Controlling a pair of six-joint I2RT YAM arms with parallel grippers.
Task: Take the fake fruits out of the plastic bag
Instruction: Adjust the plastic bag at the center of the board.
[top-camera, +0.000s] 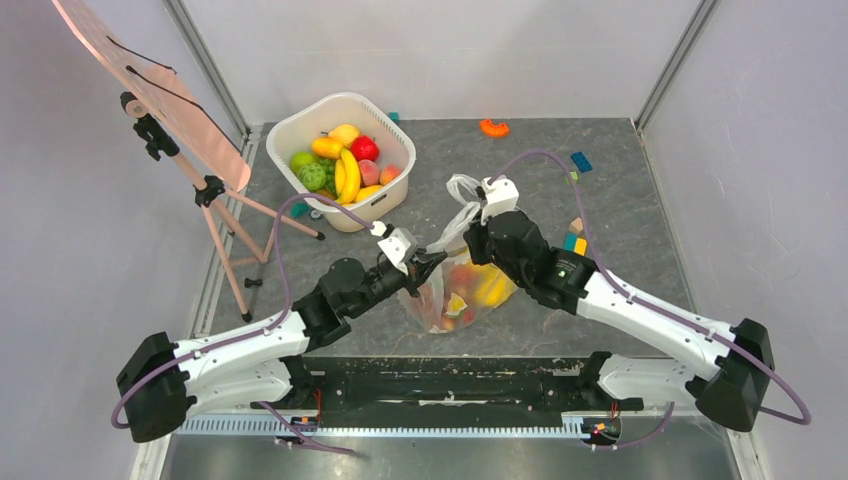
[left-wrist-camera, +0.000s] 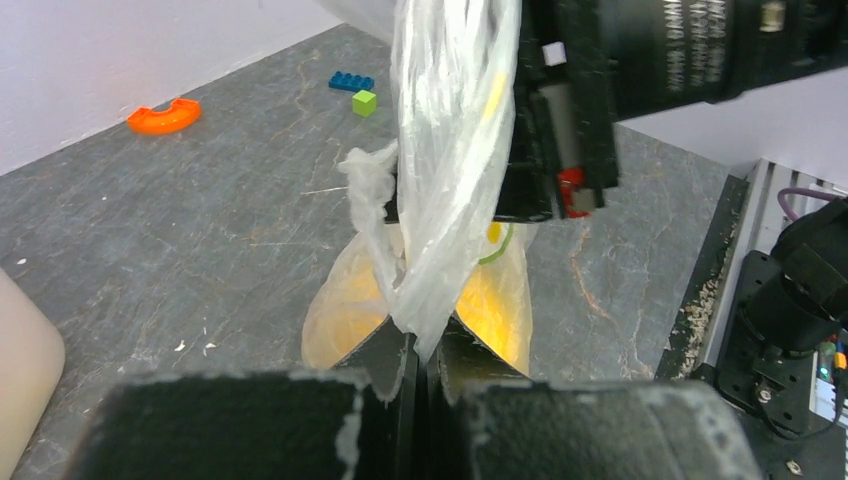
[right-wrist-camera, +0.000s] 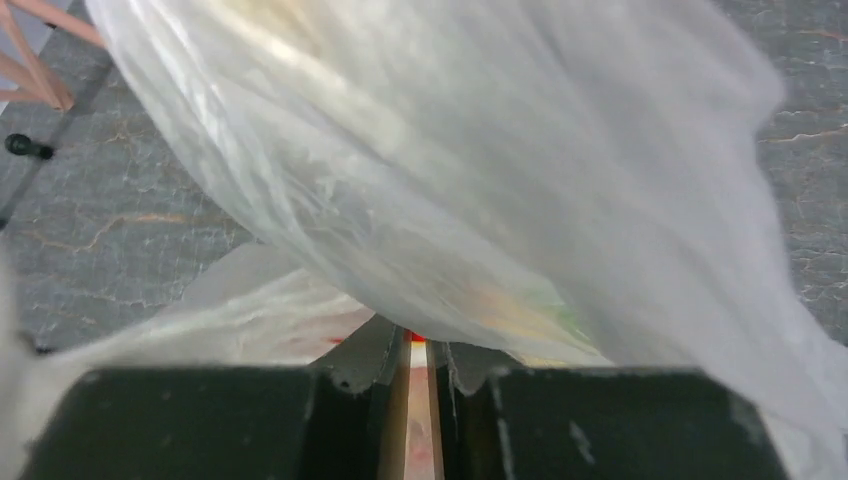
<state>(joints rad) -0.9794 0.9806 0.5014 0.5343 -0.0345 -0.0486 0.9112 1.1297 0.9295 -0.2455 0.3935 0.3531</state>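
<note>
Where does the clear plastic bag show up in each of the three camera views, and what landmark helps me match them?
Top external: the plastic bag sits at the centre, between the two arms.
Left wrist: the bag is a twisted strip running from bottom centre up to the top edge.
Right wrist: the bag fills most of the frame, close and blurred.
Shared landmark: the grey marbled table, visible around the bag in all three views.
</note>
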